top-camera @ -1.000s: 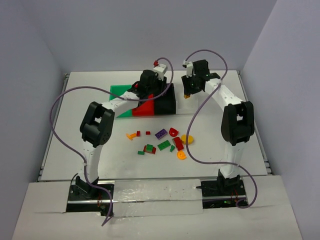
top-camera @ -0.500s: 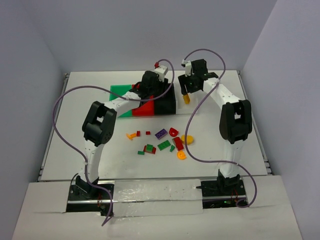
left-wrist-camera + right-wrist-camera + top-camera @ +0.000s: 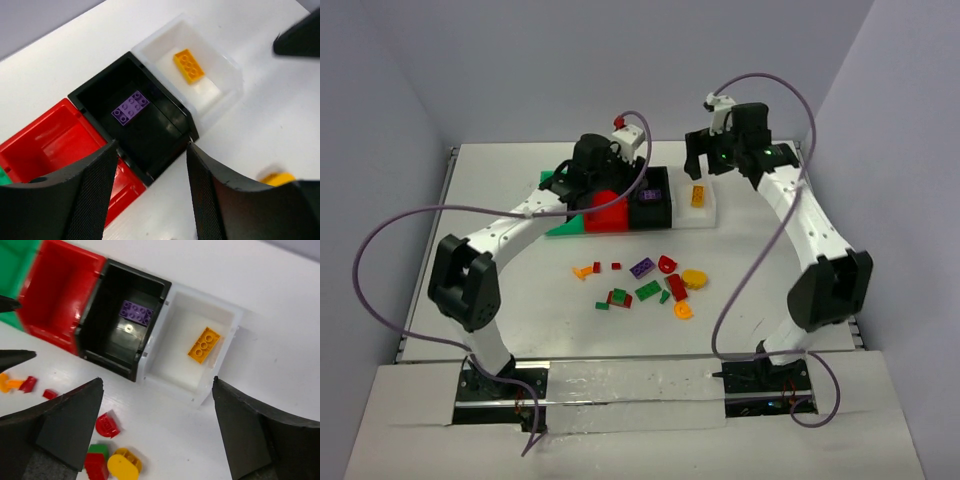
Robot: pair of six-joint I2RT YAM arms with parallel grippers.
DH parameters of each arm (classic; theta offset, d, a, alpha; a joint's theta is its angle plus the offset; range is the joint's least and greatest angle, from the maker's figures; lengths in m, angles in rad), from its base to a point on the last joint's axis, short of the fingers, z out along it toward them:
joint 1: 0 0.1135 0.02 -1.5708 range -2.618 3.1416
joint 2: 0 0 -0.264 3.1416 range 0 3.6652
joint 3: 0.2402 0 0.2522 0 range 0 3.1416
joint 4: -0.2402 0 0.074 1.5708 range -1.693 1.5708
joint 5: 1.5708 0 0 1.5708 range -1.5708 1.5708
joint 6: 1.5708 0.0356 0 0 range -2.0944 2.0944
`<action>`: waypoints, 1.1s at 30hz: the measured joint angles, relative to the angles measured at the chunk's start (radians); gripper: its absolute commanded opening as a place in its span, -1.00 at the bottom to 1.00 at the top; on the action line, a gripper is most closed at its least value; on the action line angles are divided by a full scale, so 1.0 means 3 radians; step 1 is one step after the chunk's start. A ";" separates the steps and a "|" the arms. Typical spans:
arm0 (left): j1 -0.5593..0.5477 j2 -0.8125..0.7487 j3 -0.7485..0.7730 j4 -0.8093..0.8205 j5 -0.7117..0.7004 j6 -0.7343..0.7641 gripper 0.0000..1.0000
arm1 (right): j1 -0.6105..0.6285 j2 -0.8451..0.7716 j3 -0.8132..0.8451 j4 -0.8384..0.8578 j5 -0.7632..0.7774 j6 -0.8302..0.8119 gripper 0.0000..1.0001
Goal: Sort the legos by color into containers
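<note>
White desk (image 3: pixel 470 250), boxed in by pale walls, is carrying a row of four joined bins near its far side: green bin (image 3: pixel 563 228), red bin (image 3: pixel 608 213), black bin (image 3: pixel 655 215) and clear bin (image 3: pixel 690 215), in that order from left to right. One purple brick (image 3: pixel 136 313) is lying flat on the floor of the black bin, studs up. One orange brick (image 3: pixel 204 345) is lying at an angle inside the clear bin. The red bin is showing only its bare floor in both wrist views.

The left claw (image 3: pixel 152 145) is hanging above the near edge of the red and black bins, its fingers (image 3: pixel 95 200) spread apart and gripping nothing. The right claw (image 3: pixel 158 381) is hovering over the black and clear bins, its fingers (image 3: pixel 70 415) parted wide and likewise empty. A dark blurred shape (image 3: pixel 300 37) is poking into the upper right of the left wrist view; it may be the other claw, though the blur is making that hard to say.

The loose legos are sitting scattered on the desk nearer the arm bases, well apart from the bins. Among them are a purple plate (image 3: pixel 641 268), a green plate (image 3: pixel 647 291), a yellow rounded piece (image 3: pixel 694 278), a red rounded piece (image 3: pixel 667 264) and an orange piece (image 3: pixel 583 270) at the left end.
</note>
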 measured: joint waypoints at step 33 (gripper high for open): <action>-0.0689 0.0679 -0.0385 -0.1289 -0.0053 0.0657 -0.05 | -0.0545 -0.0606 -0.0762 -0.0224 -0.0379 0.0050 1.00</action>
